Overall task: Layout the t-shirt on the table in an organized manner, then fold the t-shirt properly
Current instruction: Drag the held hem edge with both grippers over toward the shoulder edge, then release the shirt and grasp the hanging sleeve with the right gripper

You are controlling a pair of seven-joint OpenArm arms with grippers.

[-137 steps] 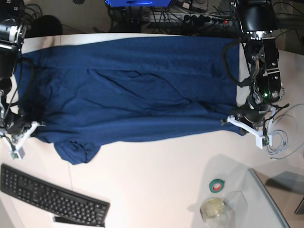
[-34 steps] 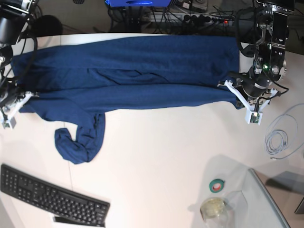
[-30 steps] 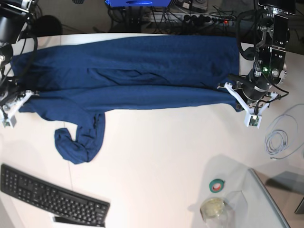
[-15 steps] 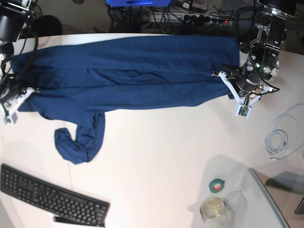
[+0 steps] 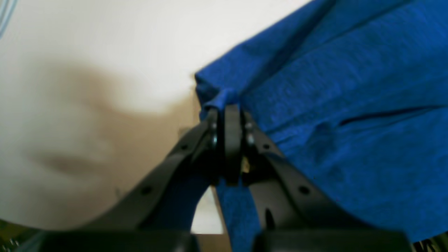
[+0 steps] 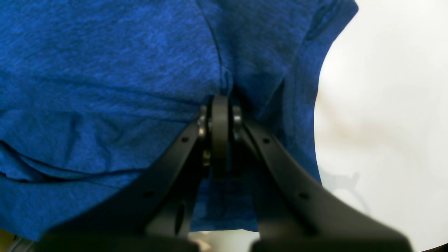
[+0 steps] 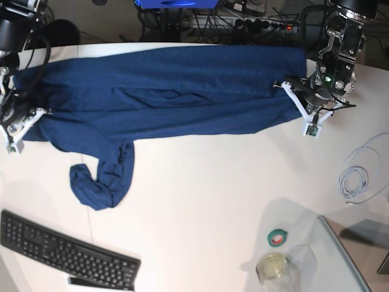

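The shirt point(image 7: 164, 91) is being stretched lengthwise along the counter point(image 7: 200, 194), its long axis running between both hands. It is being gripped at opposite ends by the left hand point(image 7: 302, 106) and right hand point(image 7: 24, 125).

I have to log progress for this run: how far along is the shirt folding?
Done: the t-shirt lies stretched lengthwise across the table. In hand: the left gripper and right gripper are each shut on a shirt edge at opposite ends, laying the near long edge down. Left: one sleeve trails loose toward the keyboard, and no finished fold shows.
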